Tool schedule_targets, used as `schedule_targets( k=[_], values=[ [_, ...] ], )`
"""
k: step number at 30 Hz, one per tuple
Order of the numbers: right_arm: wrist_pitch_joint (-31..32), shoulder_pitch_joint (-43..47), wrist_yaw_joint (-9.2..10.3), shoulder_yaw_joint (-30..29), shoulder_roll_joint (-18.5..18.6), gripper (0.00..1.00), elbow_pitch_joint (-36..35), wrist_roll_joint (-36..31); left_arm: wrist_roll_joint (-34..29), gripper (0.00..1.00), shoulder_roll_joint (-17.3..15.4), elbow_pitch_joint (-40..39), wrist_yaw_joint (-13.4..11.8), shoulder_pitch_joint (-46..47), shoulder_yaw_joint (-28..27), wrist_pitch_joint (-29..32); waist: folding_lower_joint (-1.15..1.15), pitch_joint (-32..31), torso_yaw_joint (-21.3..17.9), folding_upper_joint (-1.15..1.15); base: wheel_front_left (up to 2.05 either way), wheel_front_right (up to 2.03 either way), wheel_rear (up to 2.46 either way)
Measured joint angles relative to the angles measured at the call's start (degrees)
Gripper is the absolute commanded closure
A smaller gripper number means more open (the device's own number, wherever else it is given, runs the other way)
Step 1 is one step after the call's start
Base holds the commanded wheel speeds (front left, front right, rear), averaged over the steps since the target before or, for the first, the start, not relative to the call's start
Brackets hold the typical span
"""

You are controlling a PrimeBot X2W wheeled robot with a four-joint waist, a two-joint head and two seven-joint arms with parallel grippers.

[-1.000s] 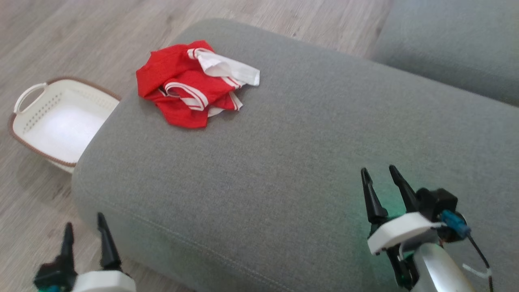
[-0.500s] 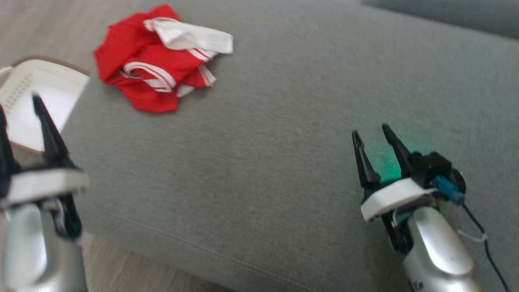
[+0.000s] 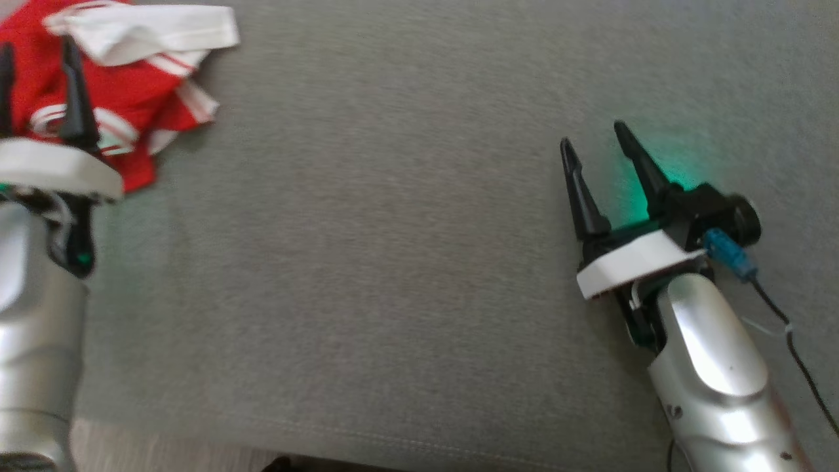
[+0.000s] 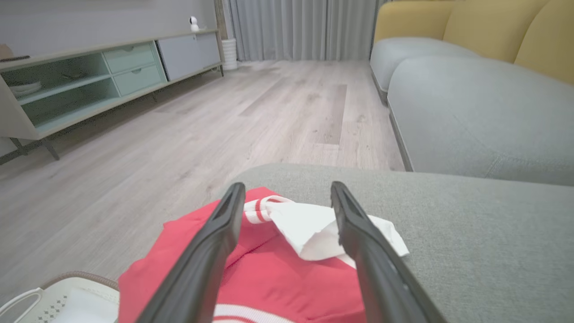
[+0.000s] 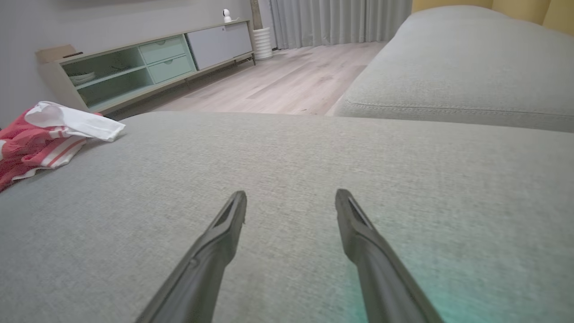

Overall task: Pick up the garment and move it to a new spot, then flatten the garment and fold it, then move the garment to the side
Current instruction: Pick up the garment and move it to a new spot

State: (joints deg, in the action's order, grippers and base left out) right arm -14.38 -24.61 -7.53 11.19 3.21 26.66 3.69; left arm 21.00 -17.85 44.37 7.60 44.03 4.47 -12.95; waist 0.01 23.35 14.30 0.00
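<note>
lying crumpled, red-and-white striped garment [image 3: 131, 92]

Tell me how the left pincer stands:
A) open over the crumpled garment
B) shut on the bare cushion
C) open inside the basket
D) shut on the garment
A: the left pincer has its jaws standing wide apart over the red and white garment, which lies crumpled on the grey cushion, not gripped.

one garment [image 3: 124, 92], two hands [image 3: 36, 49] [image 3: 593, 133], one basket [image 4: 67, 287]
</note>
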Motion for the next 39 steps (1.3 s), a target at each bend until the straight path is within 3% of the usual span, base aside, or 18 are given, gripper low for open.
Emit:
schedule_targets(
  k=[7,14,15,16,17,21,29,39],
  values=[
    [-0.3,-2.5,0.00,0.5,0.0,0.00,-2.7,-0.3,8.0,0.00,-4.5,9.3,0.0,5.6,6.3,5.0,-0.01,3.9,-5.3,0.00,0.00,0.00,0.00],
    [-0.5,-3.9,0.00,0.3,-0.1,0.00,-4.2,-0.2,10.8,0.00,-6.5,19.7,0.0,7.1,6.7,9.3,-0.01,6.4,-9.4,0.00,0.00,0.00,0.00],
    [-0.5,-4.0,0.00,0.1,-0.1,0.00,-4.3,-0.2,10.8,0.06,-6.8,20.5,0.0,7.8,6.8,9.4,-0.01,6.6,-9.8,0.00,0.00,0.00,0.00],
    [-0.5,-4.1,0.00,-0.2,-0.1,0.00,-4.4,-0.2,11.1,0.67,-6.8,20.9,0.0,8.5,6.8,9.9,-0.01,6.7,-10.1,0.00,0.00,0.00,0.00],
    [-0.5,-4.1,0.00,-0.3,-0.1,0.00,-4.4,-0.2,11.4,1.00,-6.9,21.3,0.0,8.9,6.8,9.8,-0.01,6.7,-10.3,0.00,0.00,0.00,0.00],
    [-0.5,-3.6,0.00,-0.7,0.0,0.00,-3.5,0.8,10.7,1.00,-6.9,20.7,0.0,9.0,9.6,5.4,-0.01,5.2,-10.8,0.00,0.00,0.00,0.00],
    [-0.5,-0.7,0.00,0.8,0.0,0.00,-2.9,4.8,12.3,1.00,-5.7,9.8,0.0,11.1,18.5,0.0,-0.01,1.1,-13.4,0.00,0.00,0.00,0.00],
    [-0.5,2.3,0.00,5.9,0.0,0.00,-2.9,10.0,17.1,1.00,-1.5,-3.2,0.0,10.2,33.1,-1.3,-0.02,-3.4,-22.9,0.00,0.00,0.00,0.00]
  ],
)
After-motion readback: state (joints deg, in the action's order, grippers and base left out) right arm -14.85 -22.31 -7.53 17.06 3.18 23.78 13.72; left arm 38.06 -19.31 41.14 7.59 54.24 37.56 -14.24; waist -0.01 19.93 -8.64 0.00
